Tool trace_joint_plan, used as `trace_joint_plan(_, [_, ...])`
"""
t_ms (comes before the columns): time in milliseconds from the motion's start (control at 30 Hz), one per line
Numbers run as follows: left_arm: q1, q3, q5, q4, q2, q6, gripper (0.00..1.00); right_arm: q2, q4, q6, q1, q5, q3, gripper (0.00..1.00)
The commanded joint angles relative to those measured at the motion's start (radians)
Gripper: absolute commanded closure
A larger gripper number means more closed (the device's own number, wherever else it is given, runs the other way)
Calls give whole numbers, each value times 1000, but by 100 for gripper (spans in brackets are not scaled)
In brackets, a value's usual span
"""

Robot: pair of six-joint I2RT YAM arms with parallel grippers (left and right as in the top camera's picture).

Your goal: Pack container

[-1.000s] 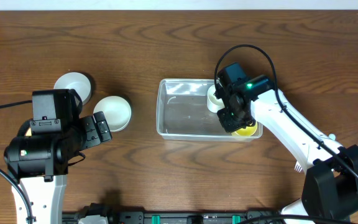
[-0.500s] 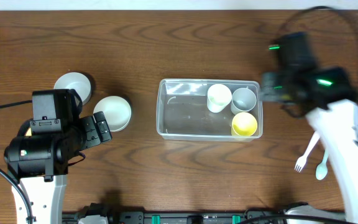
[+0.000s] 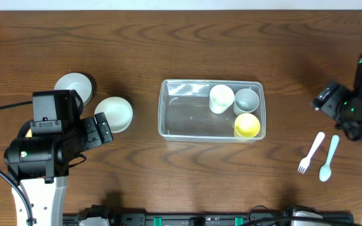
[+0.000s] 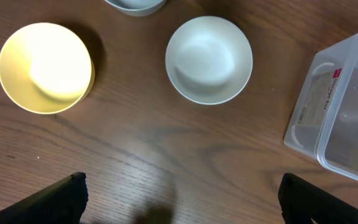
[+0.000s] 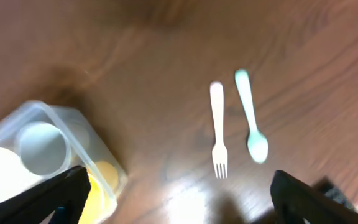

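Container [image 3: 187, 118] sits mid-table holding three cups [image 3: 222, 98]; right gripper [image 5: 180, 203], jaws spread and empty, hangs above fork [image 3: 311, 152] and spoon [image 3: 329, 158], so cutlery pickup appears next, requiring descent onto one handle; left gripper [image 4: 183, 201], likewise spread, idles by the bowls [image 4: 209, 59].

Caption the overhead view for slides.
Container holds white cup, grey cup, yellow cup; grey bowl, white bowl left; fork, spoon right.

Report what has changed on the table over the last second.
The right gripper left the yellow cup in the container and swung out to the table's right edge, near the fork and spoon; it is open and empty. The left gripper, white bowl, greyish bowl, white cup, grey cup and container stayed put.
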Motion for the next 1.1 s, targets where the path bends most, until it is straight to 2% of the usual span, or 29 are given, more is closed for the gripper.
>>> trace_joint_plan(0, [2, 10, -2, -5, 4, -10, 2, 6, 46, 35, -7, -25, -140, 5])
trace_joint_plan(267, [2, 10, -2, -6, 4, -10, 2, 19, 240, 24, -32, -57, -400, 7])
trace_joint_plan(500, [2, 16, -3, -14, 4, 13, 2, 21, 274, -28, -37, -57, -435, 5])
trace_joint_plan(633, [2, 88, -8, -55, 29, 14, 2, 21, 277, -31, -37, -58, -435, 5])
trace_joint_plan(900, [1, 382, -9, -153, 296, 40, 2, 21, 295, -77, -37, -58, -435, 5])
trace_joint_plan(1067, [2, 418, -9, -71, 494, 62, 2, 21, 288, -111, -37, -58, -435, 5])
